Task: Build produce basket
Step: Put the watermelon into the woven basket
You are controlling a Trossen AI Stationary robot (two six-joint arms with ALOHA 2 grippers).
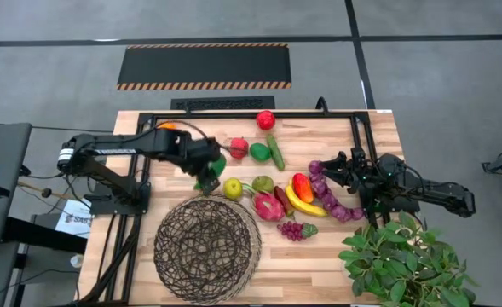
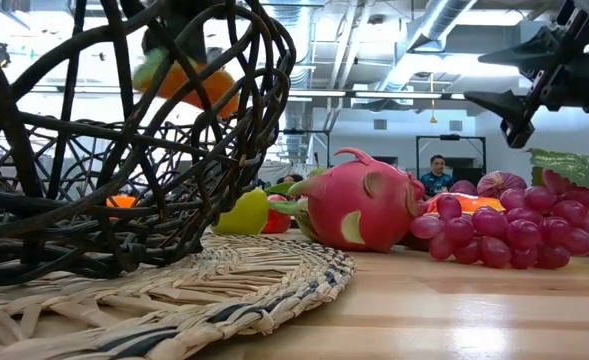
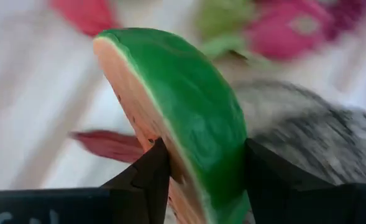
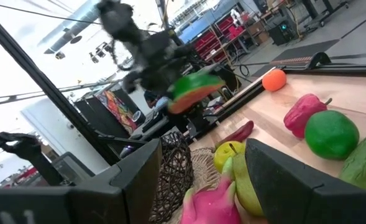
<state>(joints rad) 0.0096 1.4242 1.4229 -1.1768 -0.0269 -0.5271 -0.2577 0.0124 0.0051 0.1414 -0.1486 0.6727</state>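
Note:
My left gripper (image 1: 206, 177) hangs above the table just past the far rim of the basket (image 1: 206, 249), shut on a watermelon slice (image 3: 189, 118) with green rind and red flesh. The basket, a wide bowl of dark woven wire, rests on a round straw mat (image 2: 234, 285). Other produce lies on the table to the right: a pink dragonfruit (image 1: 268, 205), a banana (image 1: 305, 205), purple grapes (image 1: 294, 228), a cucumber (image 1: 274, 152) and a red apple (image 1: 266, 119). My right gripper (image 1: 331, 167) waits open above the table at the right of the produce. My left gripper pinches the watermelon slice between its two fingers. One finger (image 3: 150, 175) is on the red flesh face (image 3: 139, 121). The other finger (image 3: 271, 180) is on the green rind (image 3: 223, 146). The fingers slant steeply down from above. The slice is lifted clear of the table (image 4: 194, 88).
A leafy green plant (image 1: 404, 264) stands at the near right corner. An orange (image 1: 167, 126) lies at the far left, behind my left arm. A black frame rail (image 1: 251, 114) runs along the table's far edge. Bare wood shows to the basket's near right.

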